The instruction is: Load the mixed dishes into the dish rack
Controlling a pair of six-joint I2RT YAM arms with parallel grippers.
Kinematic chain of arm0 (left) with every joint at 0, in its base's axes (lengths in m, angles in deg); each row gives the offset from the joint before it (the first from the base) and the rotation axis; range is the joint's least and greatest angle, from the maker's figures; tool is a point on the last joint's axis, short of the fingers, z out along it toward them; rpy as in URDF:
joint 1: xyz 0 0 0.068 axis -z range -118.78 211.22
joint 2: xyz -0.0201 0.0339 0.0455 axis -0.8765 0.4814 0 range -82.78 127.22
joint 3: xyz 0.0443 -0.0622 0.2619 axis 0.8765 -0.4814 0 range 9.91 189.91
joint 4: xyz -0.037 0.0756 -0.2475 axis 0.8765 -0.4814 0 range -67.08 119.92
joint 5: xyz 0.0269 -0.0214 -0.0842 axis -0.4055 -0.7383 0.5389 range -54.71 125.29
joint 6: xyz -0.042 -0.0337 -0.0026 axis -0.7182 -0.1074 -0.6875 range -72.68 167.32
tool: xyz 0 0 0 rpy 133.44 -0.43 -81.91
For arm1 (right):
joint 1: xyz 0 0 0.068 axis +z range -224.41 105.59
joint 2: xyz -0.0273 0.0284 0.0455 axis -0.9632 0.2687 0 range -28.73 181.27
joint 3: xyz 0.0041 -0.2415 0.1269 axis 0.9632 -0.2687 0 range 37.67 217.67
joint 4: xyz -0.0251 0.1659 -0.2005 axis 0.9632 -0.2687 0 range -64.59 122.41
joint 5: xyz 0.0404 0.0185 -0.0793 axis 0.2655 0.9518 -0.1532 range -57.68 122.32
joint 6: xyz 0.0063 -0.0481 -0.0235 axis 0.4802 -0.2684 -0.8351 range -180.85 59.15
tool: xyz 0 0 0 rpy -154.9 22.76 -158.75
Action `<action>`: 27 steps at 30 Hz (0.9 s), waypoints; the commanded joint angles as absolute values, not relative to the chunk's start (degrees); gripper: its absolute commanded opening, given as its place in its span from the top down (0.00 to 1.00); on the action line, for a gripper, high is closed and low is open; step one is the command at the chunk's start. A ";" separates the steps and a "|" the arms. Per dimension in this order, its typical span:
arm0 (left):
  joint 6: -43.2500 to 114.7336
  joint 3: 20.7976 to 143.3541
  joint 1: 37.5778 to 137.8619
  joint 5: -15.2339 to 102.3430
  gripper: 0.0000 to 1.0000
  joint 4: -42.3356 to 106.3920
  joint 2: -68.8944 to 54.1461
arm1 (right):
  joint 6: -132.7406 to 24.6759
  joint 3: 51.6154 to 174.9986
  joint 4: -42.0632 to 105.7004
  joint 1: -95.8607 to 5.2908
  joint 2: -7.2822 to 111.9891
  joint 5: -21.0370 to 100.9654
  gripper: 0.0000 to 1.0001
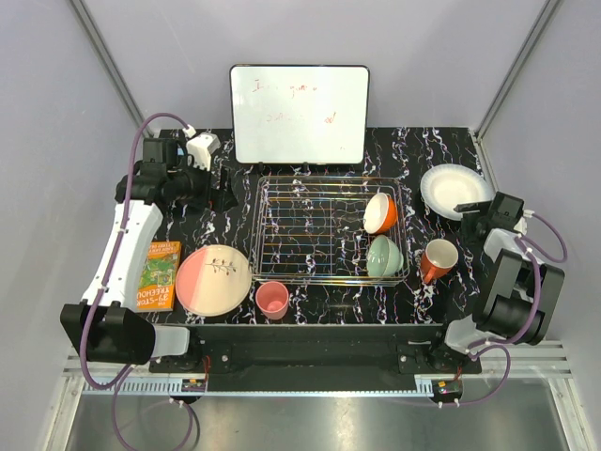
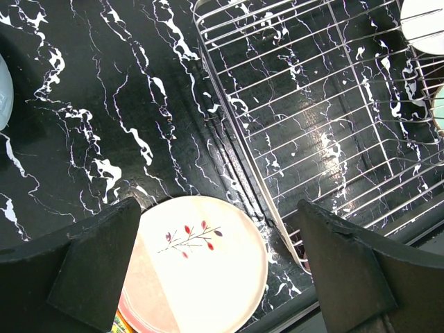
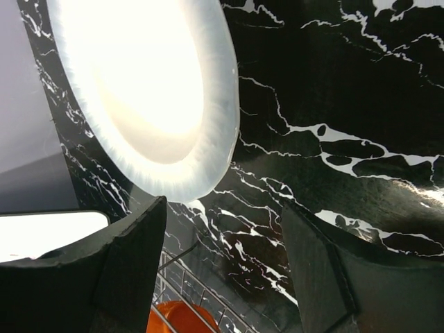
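My right gripper (image 3: pixel 223 205), jaws wide and empty, sits just beside the white plate (image 3: pixel 146 97) near the far-right corner of the table (image 3: pixel 361 83).

Mid-worktop (image 1: pixel 432 150): rack (image 1: pixel 300 225), with board (image 1: pixel 300 115) just behind it at the far edge. In the rack's right end: far bowl (image 1: pixel 379 213) and near bowl (image 1: pixel 384 256), one behind the other. Right of the rack: mug (image 1: pixel 439 259) beside its near corner, right plate (image 1: pixel 454 190) farther back. Left of the rack's near corner: left plate (image 1: pixel 214 279), book (image 1: pixel 160 274) left of that. Before the rack, right of the left plate: cup (image 1: pixel 272 300).
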State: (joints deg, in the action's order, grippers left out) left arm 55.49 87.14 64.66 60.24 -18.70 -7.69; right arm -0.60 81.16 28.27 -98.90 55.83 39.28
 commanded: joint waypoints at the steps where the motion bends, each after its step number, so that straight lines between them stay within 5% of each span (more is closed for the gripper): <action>1: 56.29 86.99 63.95 62.54 0.02 -17.62 -9.74 | 0.15 83.20 29.34 -98.93 58.01 36.72 0.25; 27: 56.46 87.69 63.07 61.49 0.01 -18.68 -11.15 | 0.68 90.93 34.53 -98.93 73.22 28.28 0.28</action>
State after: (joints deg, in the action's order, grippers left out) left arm 56.12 87.12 63.48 60.64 -19.42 -9.35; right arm 1.70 89.05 34.57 -98.90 71.28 30.69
